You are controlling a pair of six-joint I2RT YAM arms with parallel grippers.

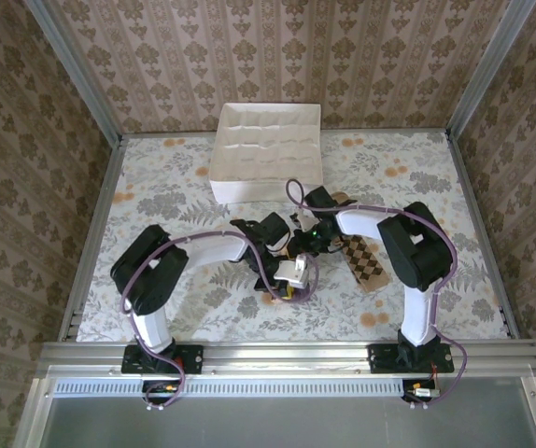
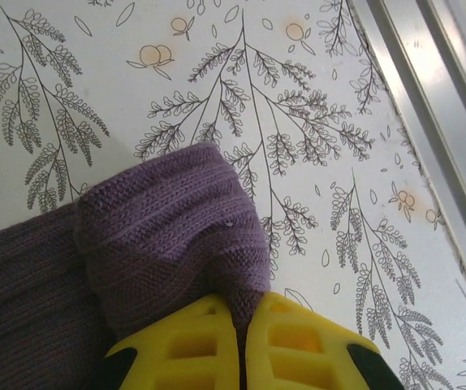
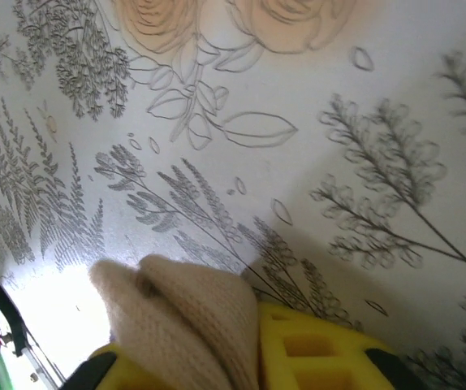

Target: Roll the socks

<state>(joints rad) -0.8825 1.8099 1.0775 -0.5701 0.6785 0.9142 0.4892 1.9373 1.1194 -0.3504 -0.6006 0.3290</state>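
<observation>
- The left pincer (image 2: 241, 329) was clamped shut on a bunched fold of the dark purple sock (image 2: 168, 236), which filled the lower left of the left wrist view.
- The right pincer (image 3: 200, 357) gripped a cream knitted cuff (image 3: 176, 301) at the bottom of its wrist view, with the floral worktop (image 3: 338, 122) behind it.
- In the top view, the brown-and-tan checked sock (image 1: 366, 263) lay flat right of centre, and a white box (image 1: 266, 149) sat at upper centre.

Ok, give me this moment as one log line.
left jaws: shut on purple sock | right jaws: shut on cream cuff | checked sock: flat on table | white box: back of table
</observation>
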